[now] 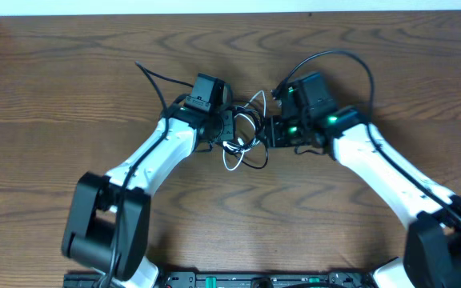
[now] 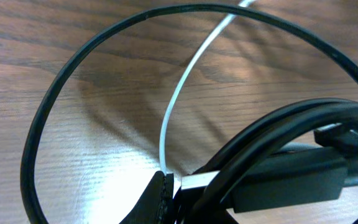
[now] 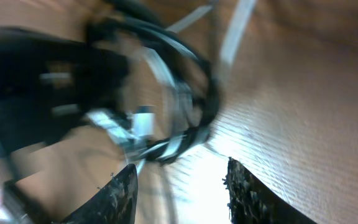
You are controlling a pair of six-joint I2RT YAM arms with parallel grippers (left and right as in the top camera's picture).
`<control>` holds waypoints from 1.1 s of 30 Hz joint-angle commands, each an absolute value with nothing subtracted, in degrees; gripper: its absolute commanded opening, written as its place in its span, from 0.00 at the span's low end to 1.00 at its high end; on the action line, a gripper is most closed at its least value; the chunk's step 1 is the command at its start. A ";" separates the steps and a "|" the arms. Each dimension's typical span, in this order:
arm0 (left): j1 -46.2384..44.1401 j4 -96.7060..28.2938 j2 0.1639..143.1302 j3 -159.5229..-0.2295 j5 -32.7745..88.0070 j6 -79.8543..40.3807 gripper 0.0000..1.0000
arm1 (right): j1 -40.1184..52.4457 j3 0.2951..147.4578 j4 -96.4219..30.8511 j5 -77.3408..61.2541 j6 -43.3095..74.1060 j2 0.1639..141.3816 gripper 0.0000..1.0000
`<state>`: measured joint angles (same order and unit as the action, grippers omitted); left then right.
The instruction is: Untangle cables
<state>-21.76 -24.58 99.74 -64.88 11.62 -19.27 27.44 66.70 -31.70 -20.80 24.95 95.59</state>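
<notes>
The black cable (image 1: 256, 162) and the white cable (image 1: 231, 166) hang tangled together above the wooden table between my two grippers. My left gripper (image 1: 229, 128) is on the left side of the tangle. In the left wrist view the white cable (image 2: 176, 99) runs down into its jaws (image 2: 169, 193), which are shut on it, and the black cable (image 2: 42, 124) loops wide around it. My right gripper (image 1: 269, 132) is on the right side. In the right wrist view its fingers (image 3: 182, 183) are open, with the blurred tangle (image 3: 188, 127) just ahead of the tips.
The wooden table (image 1: 70, 72) spreads out on all sides. A thicker black arm cable (image 1: 154, 80) lies behind the left wrist, and another (image 1: 350, 60) arcs over the right wrist. The table's back edge meets a white wall (image 1: 230, 6).
</notes>
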 commanded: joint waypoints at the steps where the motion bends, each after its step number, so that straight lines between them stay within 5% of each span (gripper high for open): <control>1: -21.74 -26.68 94.32 -64.73 10.96 -19.14 0.07 | 27.79 67.40 -31.68 -12.38 30.48 98.83 0.43; 13: -21.71 -32.05 91.26 -64.73 31.83 -13.74 0.07 | 23.46 67.40 -28.12 -11.88 31.29 101.91 0.40; 20: -21.56 -31.20 82.63 -64.75 32.21 -7.27 0.07 | 12.58 67.40 -38.83 -6.66 30.57 101.91 0.24; 33: -21.56 -28.82 73.43 -64.73 30.39 -7.29 0.07 | 3.25 67.40 -45.58 -4.51 25.58 101.91 0.23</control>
<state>-22.24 -29.52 74.56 -64.82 32.62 -8.67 5.85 67.66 -44.86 -10.61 27.40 101.41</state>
